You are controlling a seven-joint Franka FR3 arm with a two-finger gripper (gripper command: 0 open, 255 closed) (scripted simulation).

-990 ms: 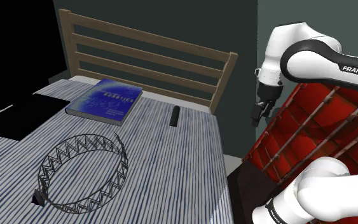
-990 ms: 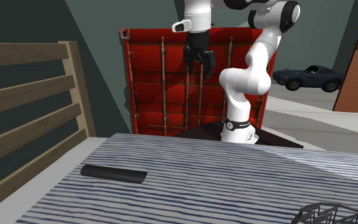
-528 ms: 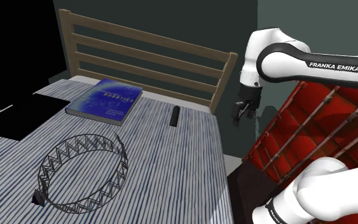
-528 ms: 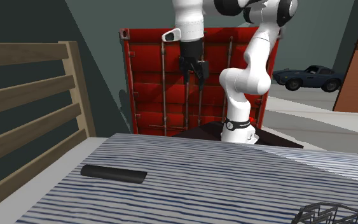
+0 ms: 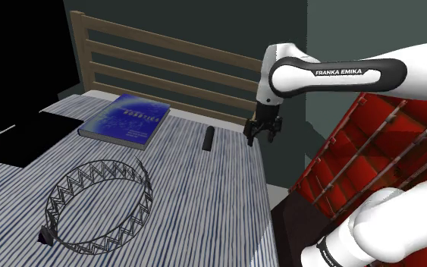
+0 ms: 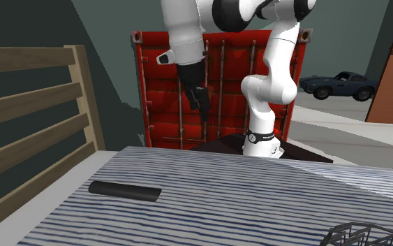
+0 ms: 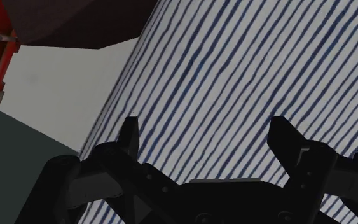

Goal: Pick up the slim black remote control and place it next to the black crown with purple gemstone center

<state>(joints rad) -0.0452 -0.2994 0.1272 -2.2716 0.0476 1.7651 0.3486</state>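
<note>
Your gripper hangs open and empty, fingers wide apart, over the edge of the striped bed cover. The remote lies flat on that cover, below the fingertips and near them, on the side toward the blue book. The crown sits well beyond it.

For a clean pick, I'd centre over the remote's middle, turn the wrist so the fingers close across its narrow width, then descend straight – straddling it, not nudging it. Its long axis runs roughly toward the headboard, along the bed's side edge – which end is the front, I cannot tell.
</note>
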